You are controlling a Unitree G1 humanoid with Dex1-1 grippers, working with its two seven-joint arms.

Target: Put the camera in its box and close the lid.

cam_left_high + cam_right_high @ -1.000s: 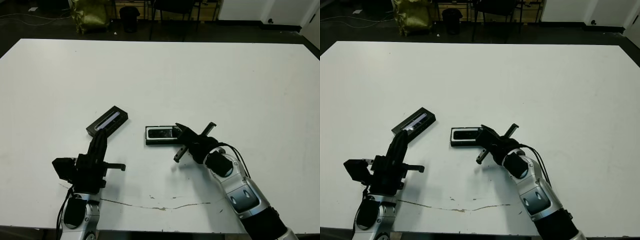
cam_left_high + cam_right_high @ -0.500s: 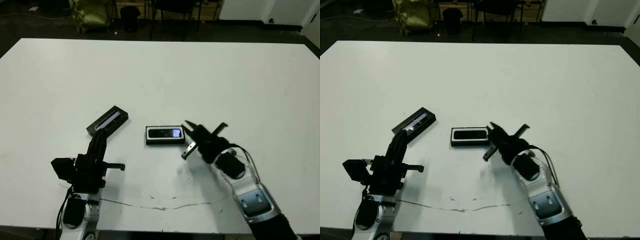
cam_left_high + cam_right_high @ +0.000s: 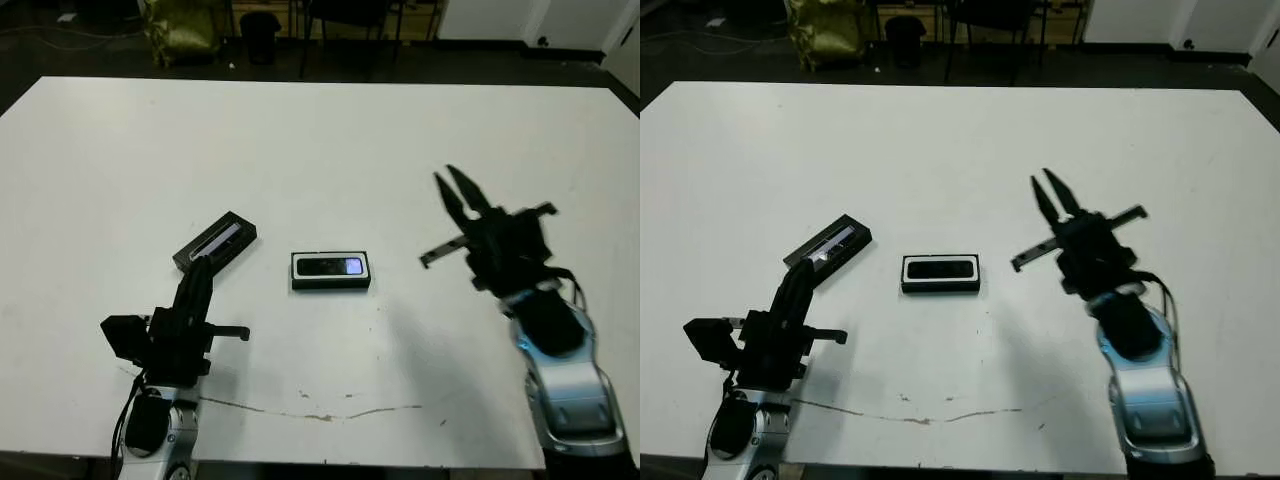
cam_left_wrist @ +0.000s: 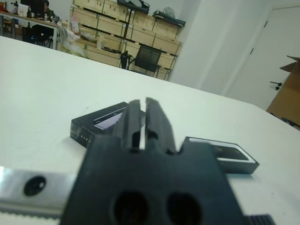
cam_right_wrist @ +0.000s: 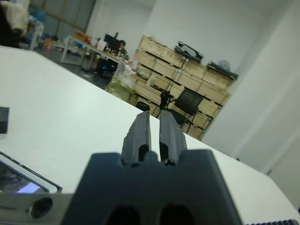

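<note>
The box (image 3: 330, 286), a black tray with a white lining, lies at the table's middle front. The camera (image 3: 325, 266), a black bar with a small glare spot, lies inside it. The lid (image 3: 215, 241), black with a pale stripe, rests flat and slanted to the box's left. My left gripper (image 3: 203, 263) is shut and low, its tips at the lid's near end. My right gripper (image 3: 447, 176) is lifted well to the right of the box, shut, holding nothing. The left wrist view shows the lid (image 4: 101, 123) and the box (image 4: 220, 157) beyond the fingers.
A thin crack-like mark (image 3: 310, 410) runs along the table's front. Beyond the far edge stand chairs (image 3: 350, 25) and a yellow-green bag (image 3: 180, 30). Wide bare tabletop lies behind and to the right of the box.
My right gripper has drawn back from the box, rising and swinging right. The camera stays in the box. The left arm and lid have not moved.
</note>
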